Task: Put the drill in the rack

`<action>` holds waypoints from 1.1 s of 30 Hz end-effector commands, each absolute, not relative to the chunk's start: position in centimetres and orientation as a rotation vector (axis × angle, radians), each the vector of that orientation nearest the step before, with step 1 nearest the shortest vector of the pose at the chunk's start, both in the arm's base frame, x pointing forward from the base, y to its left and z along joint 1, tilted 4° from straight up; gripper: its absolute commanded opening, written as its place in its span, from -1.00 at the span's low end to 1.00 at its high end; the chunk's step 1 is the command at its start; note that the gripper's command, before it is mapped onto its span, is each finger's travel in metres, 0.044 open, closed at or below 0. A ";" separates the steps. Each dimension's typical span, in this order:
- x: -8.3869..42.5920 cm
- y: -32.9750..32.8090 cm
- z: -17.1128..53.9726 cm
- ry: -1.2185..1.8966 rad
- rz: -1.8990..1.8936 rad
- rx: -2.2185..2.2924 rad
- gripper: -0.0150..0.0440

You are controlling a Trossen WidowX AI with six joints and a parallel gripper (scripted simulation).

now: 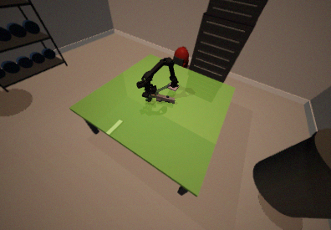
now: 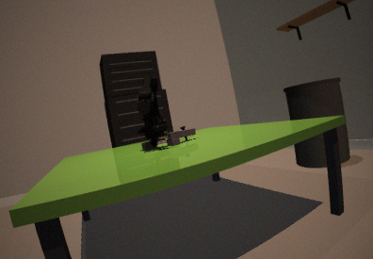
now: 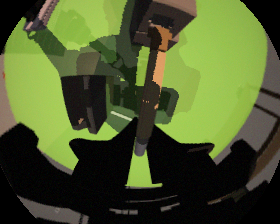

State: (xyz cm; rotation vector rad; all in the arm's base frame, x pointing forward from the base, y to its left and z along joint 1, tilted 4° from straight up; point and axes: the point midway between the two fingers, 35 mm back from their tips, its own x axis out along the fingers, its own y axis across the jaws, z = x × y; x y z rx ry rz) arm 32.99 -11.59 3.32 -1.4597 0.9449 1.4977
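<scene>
My gripper [image 1: 174, 85] [image 3: 140, 120] is shut on the drill. In the wrist view the drill [image 3: 150, 95] is a dark rod with an orange side and a grey end between the fingertips; its far end reaches a brown block [image 3: 178, 11], and I cannot tell whether it is still inside. A long pinkish block [image 1: 160, 99] [image 2: 189, 133] lies on the table beside the arm. A small dark piece on top of it, possibly the key [image 1: 167, 96] [image 2: 183, 128], is too small to read. I cannot tell which piece is the rack.
The arm [image 1: 155, 69] [image 2: 152, 115] stands on the green table [image 1: 180, 148] [image 2: 155, 173]. A black two-ridged block [image 3: 84, 102] is left of the drill in the wrist view. A ridged pinkish piece [image 3: 45, 11] shows at its upper left.
</scene>
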 end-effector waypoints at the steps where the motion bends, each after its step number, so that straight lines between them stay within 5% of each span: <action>1: 33.3 -12.2 3.4 0.946 1.497 -1.465 -0.49; 33: 33.6 -13.3 4.3 0.947 1.497 -1.466 -0.49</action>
